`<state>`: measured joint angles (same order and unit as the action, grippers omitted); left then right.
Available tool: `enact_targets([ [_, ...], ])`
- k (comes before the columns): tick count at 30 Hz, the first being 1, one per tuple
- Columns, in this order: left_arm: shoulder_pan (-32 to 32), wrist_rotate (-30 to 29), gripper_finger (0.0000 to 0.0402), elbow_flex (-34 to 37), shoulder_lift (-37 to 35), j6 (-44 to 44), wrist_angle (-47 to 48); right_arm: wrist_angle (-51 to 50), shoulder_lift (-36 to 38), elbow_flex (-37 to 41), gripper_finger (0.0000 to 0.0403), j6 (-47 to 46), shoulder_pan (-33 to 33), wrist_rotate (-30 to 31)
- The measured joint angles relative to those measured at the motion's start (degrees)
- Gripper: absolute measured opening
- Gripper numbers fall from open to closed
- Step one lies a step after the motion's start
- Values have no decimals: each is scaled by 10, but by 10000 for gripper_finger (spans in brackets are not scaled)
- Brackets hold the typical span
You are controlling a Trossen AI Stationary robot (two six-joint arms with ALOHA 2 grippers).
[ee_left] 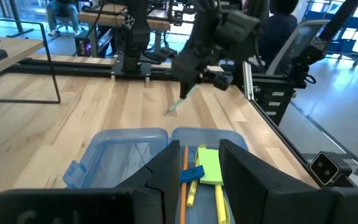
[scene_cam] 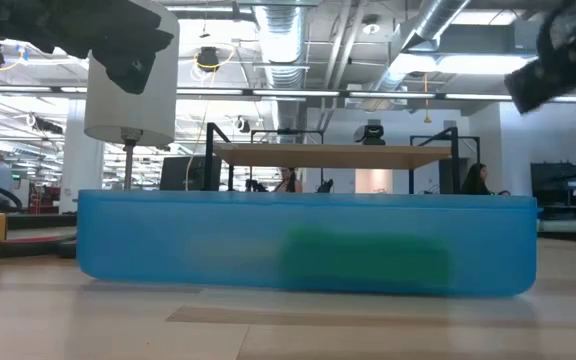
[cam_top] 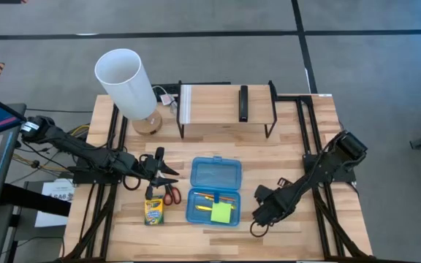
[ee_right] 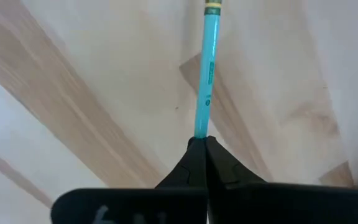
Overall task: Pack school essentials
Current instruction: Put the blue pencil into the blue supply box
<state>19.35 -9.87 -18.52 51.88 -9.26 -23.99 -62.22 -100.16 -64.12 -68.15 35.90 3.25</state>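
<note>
The translucent blue case [cam_top: 214,190] lies open at the table's middle. Its near half holds an orange pencil [ee_left: 184,180], yellow markers [ee_left: 219,196], a lime sticky-note pad [cam_top: 221,212] and a small blue eraser [ee_left: 194,173]. The yellow-green crayon box [cam_top: 154,212] and red-handled scissors [cam_top: 171,194] lie on the table left of the case. My left gripper [cam_top: 161,169] is open and empty above the scissors, pointing at the case. My right gripper [cam_top: 258,216], right of the case, is shut on the teal pencil [ee_right: 207,68]. My right gripper pinches the teal pencil partway along between its two fingertips. The pencil slants across the fingertips. In the left wrist view the pencil [ee_left: 180,102] slants down from the gripper; I cannot tell whether its lower end touches the table.
A white-shaded lamp [cam_top: 128,80] stands at the far left. A wooden shelf on a black frame [cam_top: 210,106] with a black bar-shaped device [cam_top: 243,103] stands at the far middle. The case's blue wall [scene_cam: 308,245] fills the low view.
</note>
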Motion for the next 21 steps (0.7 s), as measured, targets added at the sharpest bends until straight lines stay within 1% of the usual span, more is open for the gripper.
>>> enact_targets([
  [7,0,0,98,0,0,0,-1,20,64,0,1,-6,0,53],
  [10,0,0,98,0,0,0,-2,57,81,-1,1,11,-3,75],
  [13,0,0,98,0,0,0,-3,120,89,-1,1,49,-14,90],
  [17,0,0,98,0,0,0,-4,231,84,-1,0,128,-41,94],
  [20,0,0,98,0,0,0,-4,323,66,-1,0,196,-70,85],
  [21,0,0,98,0,0,0,-4,356,58,-1,0,219,-81,74],
])
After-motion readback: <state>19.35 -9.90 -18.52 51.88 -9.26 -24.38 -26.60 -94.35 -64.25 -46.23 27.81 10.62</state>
